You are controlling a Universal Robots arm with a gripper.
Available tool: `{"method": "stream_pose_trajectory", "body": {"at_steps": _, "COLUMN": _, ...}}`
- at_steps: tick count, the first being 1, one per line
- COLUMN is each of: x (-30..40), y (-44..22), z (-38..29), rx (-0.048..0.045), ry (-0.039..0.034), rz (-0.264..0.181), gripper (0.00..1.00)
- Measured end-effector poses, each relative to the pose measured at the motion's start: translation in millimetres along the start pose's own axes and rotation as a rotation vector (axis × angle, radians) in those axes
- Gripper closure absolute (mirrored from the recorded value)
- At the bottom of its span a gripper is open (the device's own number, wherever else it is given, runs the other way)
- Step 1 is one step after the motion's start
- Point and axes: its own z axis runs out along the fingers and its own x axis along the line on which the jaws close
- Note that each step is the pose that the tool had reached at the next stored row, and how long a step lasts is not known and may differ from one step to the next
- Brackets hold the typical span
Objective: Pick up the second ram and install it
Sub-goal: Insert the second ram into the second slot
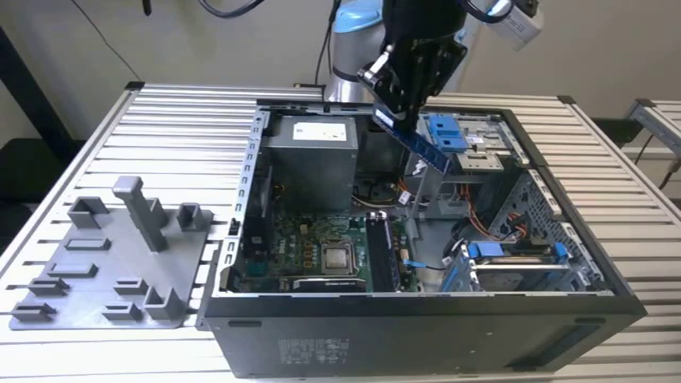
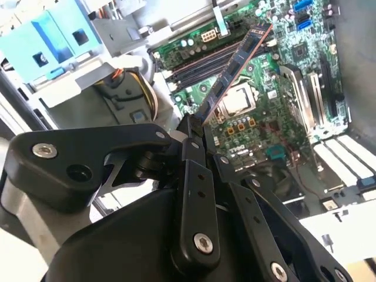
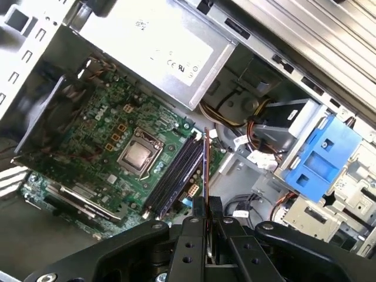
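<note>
The second ram (image 1: pixel 417 144) was held by the gripper (image 1: pixel 388 112). The jaws were closed almost fully, with just the thin board between them. It was gripped off its middle, with a short part out on one side of the fingers and the longer part on the other. In the exterior view it was seen slanted above the open computer case (image 1: pixel 426 319), with its longer free end lower and toward the exterior view's right.

In the second wrist view the flat face of the second ram (image 2: pixel 235 70) was shown, with a row of black chips. It ran away from the gripper (image 2: pixel 197 132) over the motherboard (image 2: pixel 264 135). In the first wrist view the second ram (image 3: pixel 207 167) was seen edge-on, as a thin line coming out of the gripper (image 3: pixel 207 205). There it lay just beside the long black memory slots (image 3: pixel 176 176) and at a clear angle to them. The height was better judged in the exterior view, where the second ram was well apart from the memory slots (image 1: pixel 381 255).

The memory slots were placed between the CPU socket (image 3: pixel 140 155) and the blue drive bracket (image 3: pixel 320 155). In the exterior view the longer free end was seen in front of the blue drive bracket (image 1: pixel 452 136); whether it touched could not be told. Open room was seen above the motherboard, bounded by the power supply (image 3: pixel 158 47) and the case walls. The grey holder tray (image 1: pixel 107 271) lay on the slatted table (image 1: pixel 159 128), beside the case on the exterior view's left.
</note>
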Motion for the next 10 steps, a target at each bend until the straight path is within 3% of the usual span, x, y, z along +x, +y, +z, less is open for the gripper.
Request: {"method": "stream_pose_trajectory", "body": {"at_steps": 10, "x": 0.1, "y": 0.0, "z": 1.3, "rx": 0.0134, "ry": 0.0015, "rz": 0.175, "gripper": 0.86}}
